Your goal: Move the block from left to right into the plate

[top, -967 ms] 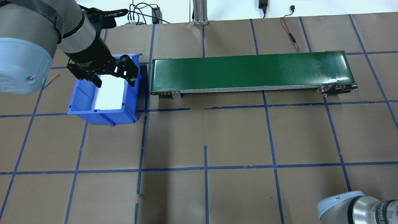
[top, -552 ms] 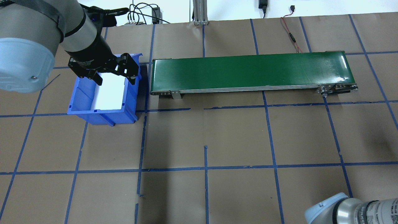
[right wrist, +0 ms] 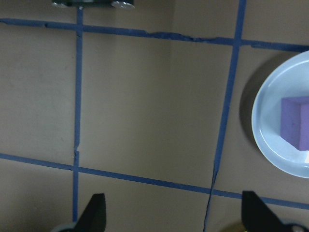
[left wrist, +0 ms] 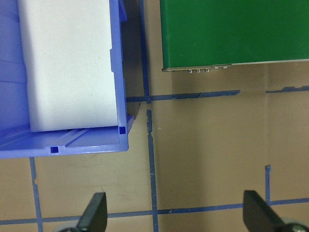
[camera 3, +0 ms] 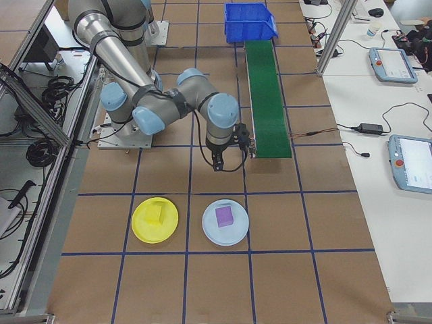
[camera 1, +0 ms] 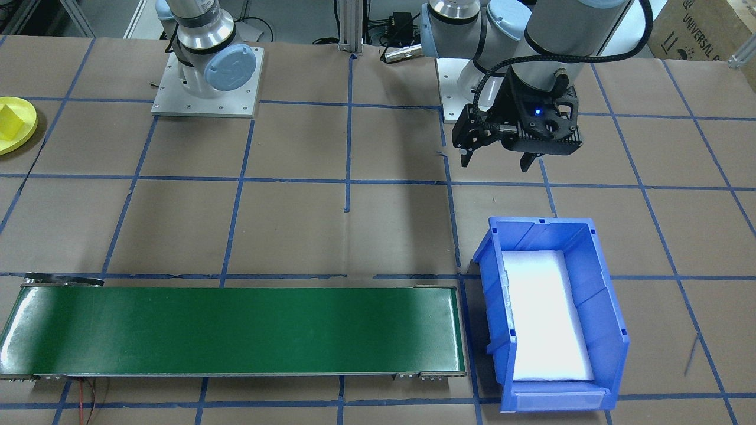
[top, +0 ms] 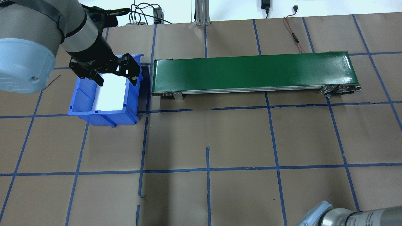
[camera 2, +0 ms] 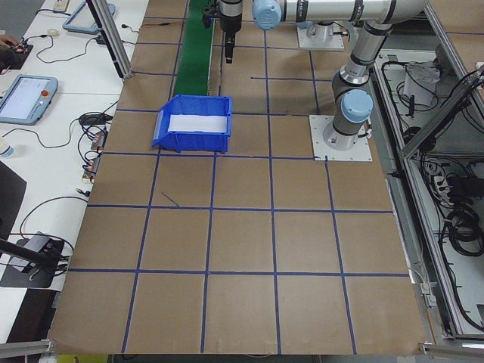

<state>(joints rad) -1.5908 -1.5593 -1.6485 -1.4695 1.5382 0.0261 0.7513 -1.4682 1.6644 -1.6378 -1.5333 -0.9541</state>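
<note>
Facing the robot, the front camera shows the yellow plate (camera 1: pixel 13 127) at the picture's left edge, a yellow foam block (camera 1: pixel 12 126) resting in it, tilted; the left gripper (camera 1: pixel 501 159) hangs wide open above brown paper (camera 1: pixel 295 224) gridded with blue tape. From overhead, the blue plastic bin (top: pixel 105 94) holds a white foam slab beside the green conveyor belt (top: pixel 251 72). From the right end, the right gripper (camera 3: pixel 217 165) points down near a pale-blue plate (camera 3: pixel 225 223) carrying a purple cube (camera 3: pixel 224 216). Its wrist camera shows the fingers (right wrist: pixel 94 212) spread wide.
</note>
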